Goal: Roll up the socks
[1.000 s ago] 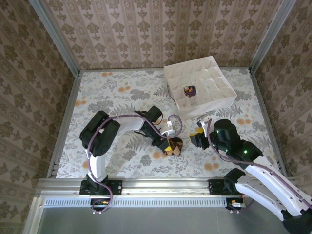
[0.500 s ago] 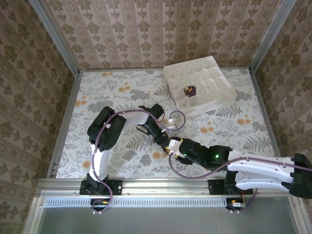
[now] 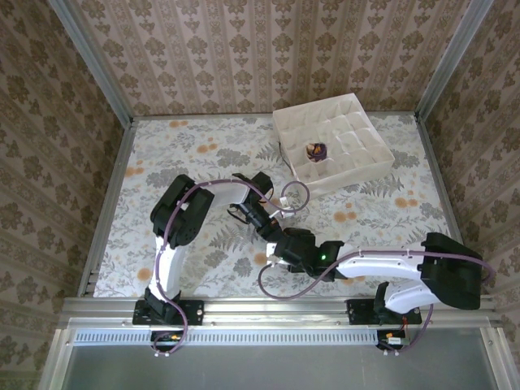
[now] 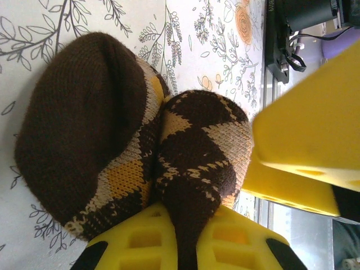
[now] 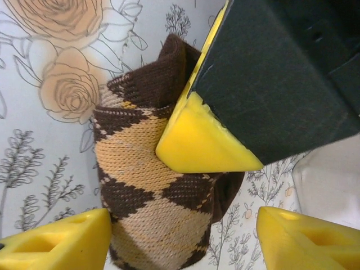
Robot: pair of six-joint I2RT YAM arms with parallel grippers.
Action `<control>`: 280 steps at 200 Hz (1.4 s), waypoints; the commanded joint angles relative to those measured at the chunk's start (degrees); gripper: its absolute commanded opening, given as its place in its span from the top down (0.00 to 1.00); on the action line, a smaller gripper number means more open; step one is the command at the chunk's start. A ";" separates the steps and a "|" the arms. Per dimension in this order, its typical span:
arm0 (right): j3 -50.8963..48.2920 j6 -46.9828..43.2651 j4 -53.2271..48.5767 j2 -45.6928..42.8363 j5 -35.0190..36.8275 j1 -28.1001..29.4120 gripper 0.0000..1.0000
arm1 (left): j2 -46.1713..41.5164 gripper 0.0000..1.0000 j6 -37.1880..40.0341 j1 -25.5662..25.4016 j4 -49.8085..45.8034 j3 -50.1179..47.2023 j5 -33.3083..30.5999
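Left wrist view: brown sock [image 4: 140,163] pinched between left gripper [image 4: 183,239] fingers.

Left fingers [image 4: 143,228] pinch the bunched brown diamond-check sock [image 4: 107,135].

The left arm [image 3: 166,272] and right arm [image 3: 382,264] are white with black joints. Purple cables [image 3: 213,185] run along both. The fingers [image 4: 146,242] are yellow.

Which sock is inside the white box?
The purple striped sock: it sits balled in a compartment of the white box. The brown diamond sock is outside, pinched in the left gripper.
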 commanded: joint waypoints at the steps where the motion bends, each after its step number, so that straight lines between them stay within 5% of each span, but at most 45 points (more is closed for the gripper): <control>1: -0.78 -2.36 2.00 2.69 -1.28 -1.36 0.24 | 3.39 1.00 0.16 0.10 -2.61 -1.06 -6.89; 61: 0.74 -3.12 2.93 9.66 -4.03 -3.54 0.27 | 3.82 1.00 0.46 0.21 -3.40 -0.36 -6.32; 78: 1.62 -2.52 2.62 12.14 -2.91 -3.87 0.39 | 3.55 1.00 0.42 0.28 -3.25 -0.52 -6.31; 108: 2.38 -1.72 1.85 14.05 -1.38 -4.19 0.83 | 2.22 1.00 0.01 0.72 -1.24 -2.27 -6.45; 134: 2.76 -1.24 -0.10 13.15 -2.70 -5.21 1.00 | -0.29 0.94 -0.34 1.37 2.37 -4.95 -6.59; 201: 8.88 0.53 -13.77 11.32 -23.14 -12.63 1.00 | -6.71 0.79 -0.10 2.93 10.66 -11.12 -8.15; 280: 15.49 1.13 -24.96 16.51 -39.26 -20.83 1.00 | -22.72 0.60 -2.02 6.74 34.59 -26.48 -13.45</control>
